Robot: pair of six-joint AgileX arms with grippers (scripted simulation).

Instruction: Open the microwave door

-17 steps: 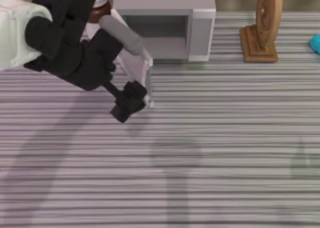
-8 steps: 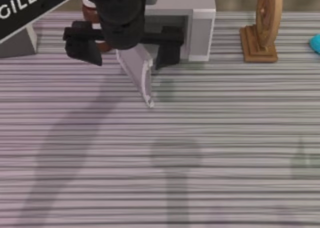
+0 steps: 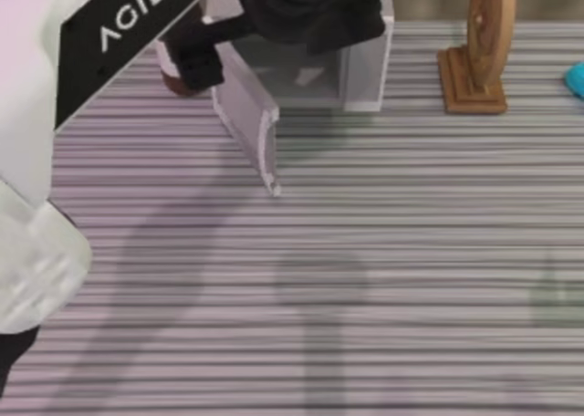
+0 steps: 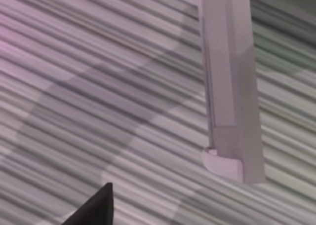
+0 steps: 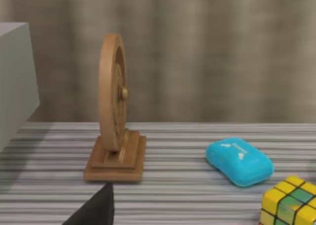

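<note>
The microwave (image 3: pixel 370 65) stands at the back of the table, and my left arm hides most of it. The microwave door (image 3: pixel 245 115) hangs open, swung out toward the table's front, with its white handle bar (image 3: pixel 270 151) at the free edge. My left gripper (image 3: pixel 274 33) hovers high over the microwave's open front, open and holding nothing, well clear of the door. In the left wrist view the door (image 4: pixel 229 87) shows edge-on with the handle's end (image 4: pixel 222 163), and one dark fingertip (image 4: pixel 98 210) is far from it. My right arm is parked out of the top view, and only one fingertip (image 5: pixel 98 210) shows.
A wooden wheel on a stand (image 3: pixel 479 51) is right of the microwave, and a teal object (image 3: pixel 575 78) lies at the right edge. The right wrist view shows the wheel (image 5: pixel 116 111), the teal object (image 5: pixel 239 161) and a coloured cube (image 5: pixel 291 203). A brown object (image 3: pixel 173 80) sits left of the door.
My left gripper has let go of the door's handle, then risen and drawn back over the microwave. The door has stayed open at the same angle.
</note>
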